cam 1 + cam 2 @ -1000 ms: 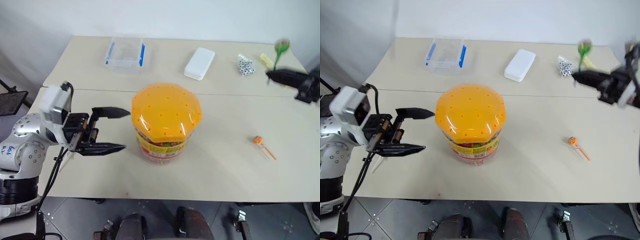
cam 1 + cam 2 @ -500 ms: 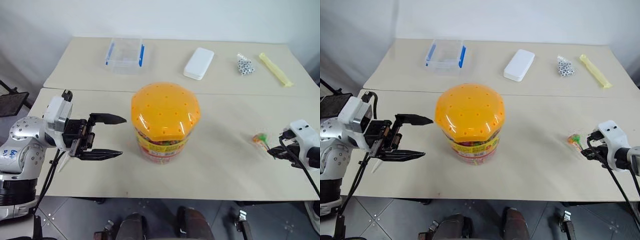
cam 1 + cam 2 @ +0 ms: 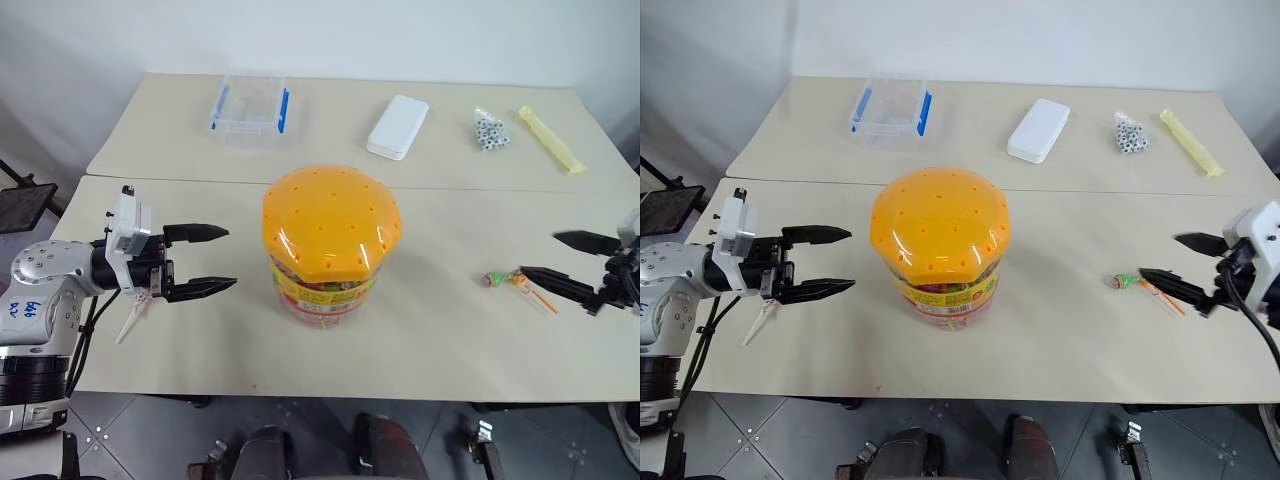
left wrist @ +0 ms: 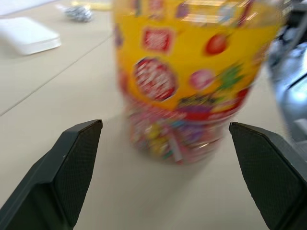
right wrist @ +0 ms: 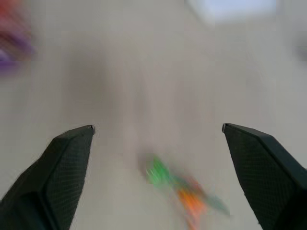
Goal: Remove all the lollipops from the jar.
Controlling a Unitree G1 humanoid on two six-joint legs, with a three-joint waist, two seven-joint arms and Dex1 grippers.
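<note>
Two head cameras look forward and down over the table [image 3: 440,340], sharing nearly the same scene. The left wrist camera sits close to the jar [image 4: 192,76]; the right wrist camera faces blurred tabletop, apparently near lollipops [image 5: 180,189].

Orange hole-dotted lid [image 3: 331,220] over yellow-red labelled jar [image 4: 194,72]; green and orange lollipops [image 3: 510,281]; beige tabletop [image 3: 440,340].

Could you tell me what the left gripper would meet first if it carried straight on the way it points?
Most likely the jar: the open left gripper points at its lower side, with bare table between them.
</note>
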